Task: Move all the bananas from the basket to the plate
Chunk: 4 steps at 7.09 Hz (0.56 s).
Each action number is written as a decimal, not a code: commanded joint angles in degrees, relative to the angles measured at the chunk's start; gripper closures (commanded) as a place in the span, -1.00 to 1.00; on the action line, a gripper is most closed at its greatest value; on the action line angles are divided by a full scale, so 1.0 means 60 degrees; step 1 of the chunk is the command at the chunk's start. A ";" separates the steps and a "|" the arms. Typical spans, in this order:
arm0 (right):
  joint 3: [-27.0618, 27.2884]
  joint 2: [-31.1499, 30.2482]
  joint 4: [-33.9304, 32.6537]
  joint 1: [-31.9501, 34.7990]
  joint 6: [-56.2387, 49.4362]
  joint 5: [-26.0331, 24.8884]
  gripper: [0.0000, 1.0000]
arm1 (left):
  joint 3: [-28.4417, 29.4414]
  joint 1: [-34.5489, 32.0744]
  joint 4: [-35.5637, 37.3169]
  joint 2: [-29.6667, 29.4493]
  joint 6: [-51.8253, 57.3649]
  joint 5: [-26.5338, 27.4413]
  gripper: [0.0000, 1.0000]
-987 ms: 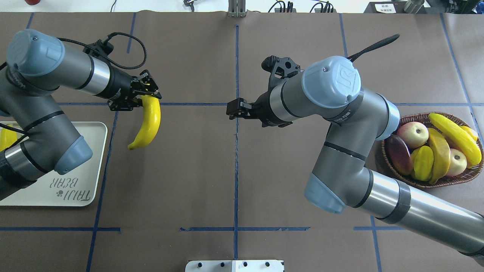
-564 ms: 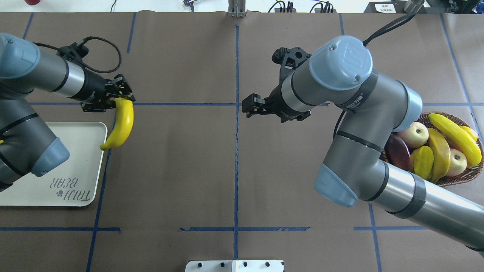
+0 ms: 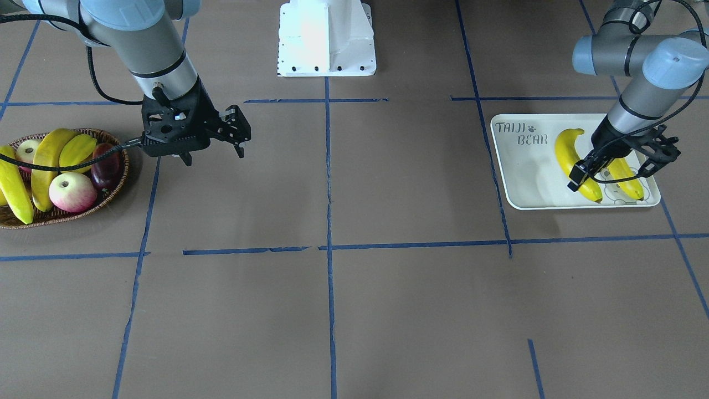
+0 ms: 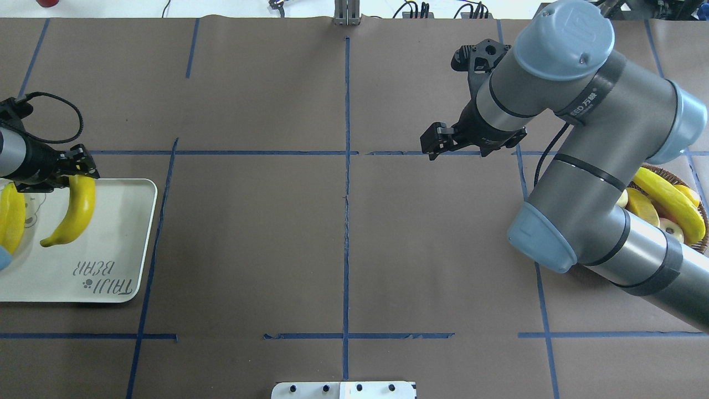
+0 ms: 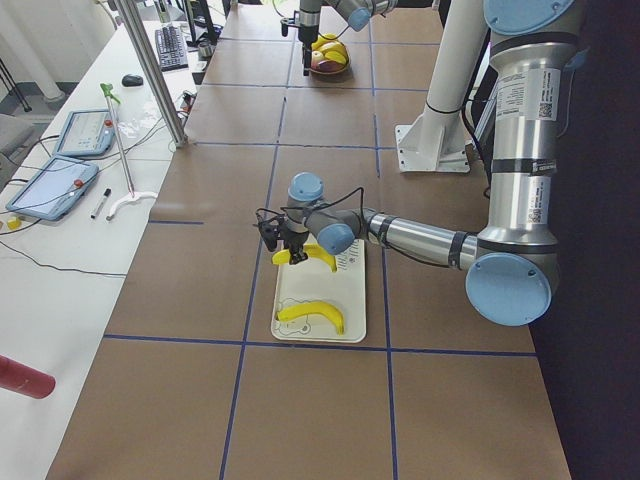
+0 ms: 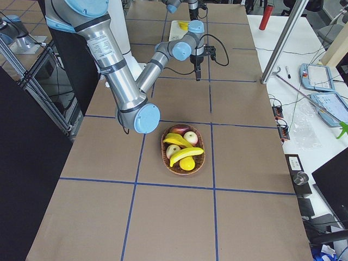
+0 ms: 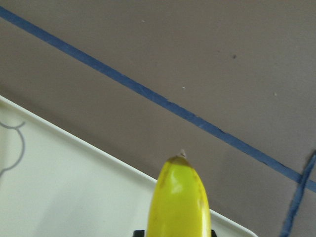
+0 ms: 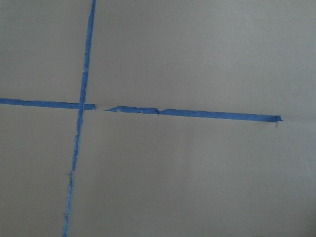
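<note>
Above the white rounded-corner plate (image 4: 111,238), jaws of the left gripper (image 4: 80,174) pinch a curved bright-yellow banana (image 4: 75,213), holding it roughly level, ready for lowering; the right gripper (image 3: 241,132) has its jaws spread, empty.

Lighting's bright and flat everywhere, clearly coming from above. Shadows stay soft: just a faint grey smudge on the plate (image 3: 526,166) beside the banana (image 3: 566,149). The white base (image 3: 327,39) is totally blown out in the front view, and the blue cap (image 4: 565,30) on the right arm (image 4: 598,183) catches a small highlight overhead. Left wrist cam is the worst: the banana up close is mushy and out of focus, with a pale glare streak down its side. Right wrist cam looks hazy and low contrast. Both side views drop to near-black along the robot's edge.
</note>
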 commanded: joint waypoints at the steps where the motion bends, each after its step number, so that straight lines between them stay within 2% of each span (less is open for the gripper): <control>1: 0.0004 -0.0017 0.0020 0.0014 -0.0044 0.0028 -1.00 | 0.0931 0.0014 -0.1655 0.0402 0.0516 0.0191 0.94; 4: -0.0010 -0.0032 0.0035 0.0000 -0.0044 0.0028 -1.00 | 0.1332 0.0044 -0.1767 0.0416 0.0900 0.0073 0.89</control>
